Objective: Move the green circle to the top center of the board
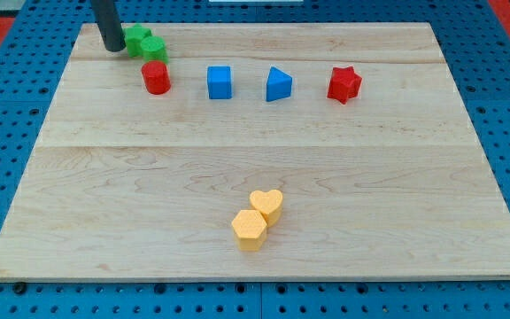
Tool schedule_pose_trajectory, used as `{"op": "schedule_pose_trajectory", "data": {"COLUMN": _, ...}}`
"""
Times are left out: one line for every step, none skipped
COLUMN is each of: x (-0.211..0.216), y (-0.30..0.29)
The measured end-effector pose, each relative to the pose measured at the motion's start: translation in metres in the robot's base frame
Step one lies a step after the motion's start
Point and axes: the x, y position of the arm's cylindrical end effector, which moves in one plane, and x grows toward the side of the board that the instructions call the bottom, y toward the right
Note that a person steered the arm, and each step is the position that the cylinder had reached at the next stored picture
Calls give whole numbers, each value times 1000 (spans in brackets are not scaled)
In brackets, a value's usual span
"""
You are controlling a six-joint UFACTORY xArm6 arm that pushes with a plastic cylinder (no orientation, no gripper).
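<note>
Two green blocks touch each other near the board's top left. The one to the lower right looks like the green circle (156, 49). The upper left one looks like a green star (136, 38). My tip (113, 48) rests on the board just to the view's left of the green star, close to it or touching it. The dark rod rises from there out of the view's top.
A row below the green blocks holds a red cylinder (156, 77), a blue cube (220, 81), a blue triangle (279, 84) and a red star (344, 84). A yellow heart (267, 205) and a yellow hexagon (250, 229) touch near the bottom centre. The wooden board (397, 177) lies on a blue pegboard.
</note>
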Motion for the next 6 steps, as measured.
{"op": "schedule_pose_trajectory", "data": {"x": 10, "y": 4}}
{"op": "schedule_pose_trajectory", "data": {"x": 12, "y": 43}}
{"op": "schedule_pose_trajectory", "data": {"x": 11, "y": 85}}
{"op": "schedule_pose_trajectory", "data": {"x": 10, "y": 123}}
{"op": "schedule_pose_trajectory", "data": {"x": -11, "y": 151}}
{"op": "schedule_pose_trajectory", "data": {"x": -17, "y": 122}}
